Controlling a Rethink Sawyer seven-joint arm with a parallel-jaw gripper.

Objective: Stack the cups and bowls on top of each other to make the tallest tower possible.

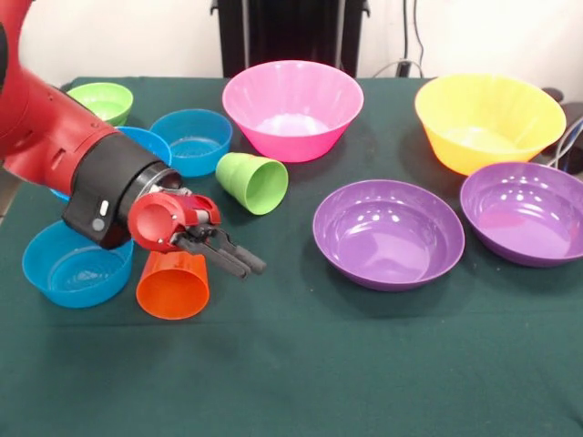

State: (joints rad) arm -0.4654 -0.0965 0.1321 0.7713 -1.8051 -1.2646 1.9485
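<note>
Hovering above the orange cup, which lies on its side, my pincer has its two black fingers pressed together, empty. The green cup lies tipped before the pink bowl; two purple bowls sit upright alongside.

Red arm, black cylindrical wrist section, small white marks; red tool housing, thin black fingers.

I see a table with a dark green cloth, a pale wall behind it, a black stand, and cables hanging.
</note>
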